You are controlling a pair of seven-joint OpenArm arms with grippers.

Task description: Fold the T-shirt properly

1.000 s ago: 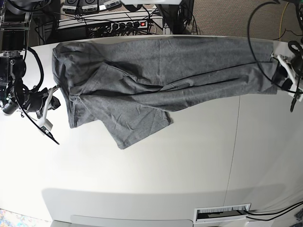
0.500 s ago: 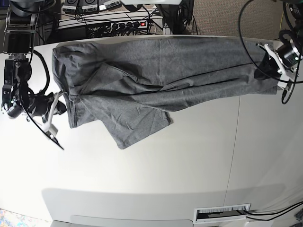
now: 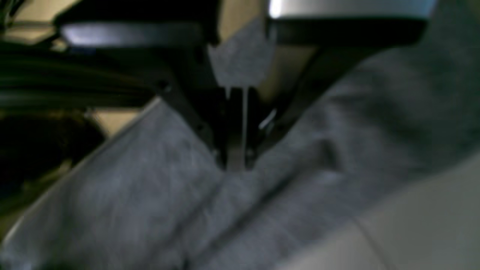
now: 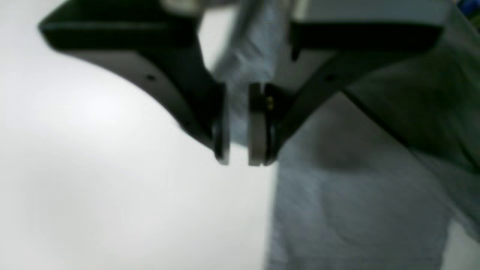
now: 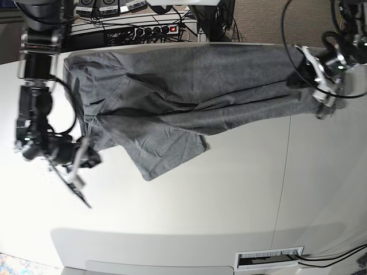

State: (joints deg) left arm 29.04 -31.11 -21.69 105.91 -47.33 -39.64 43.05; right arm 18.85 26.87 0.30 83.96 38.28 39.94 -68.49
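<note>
Base view: the T-shirt [image 5: 189,91] lies lengthwise left-to-right, left claw [image 5: 314,80] shut and empty above it, right claw [image 4: 238,155] slightly apart.

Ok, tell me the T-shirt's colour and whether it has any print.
Plain heather grey, no print visible on the T-shirt; the base view shows it best.

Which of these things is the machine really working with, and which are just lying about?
Part of the job:
- T-shirt, spread on the white table
- left gripper, shut and empty above one end of the shirt
- right gripper, at the shirt's other end

Just there:
- power strip and cables behind the table
</note>
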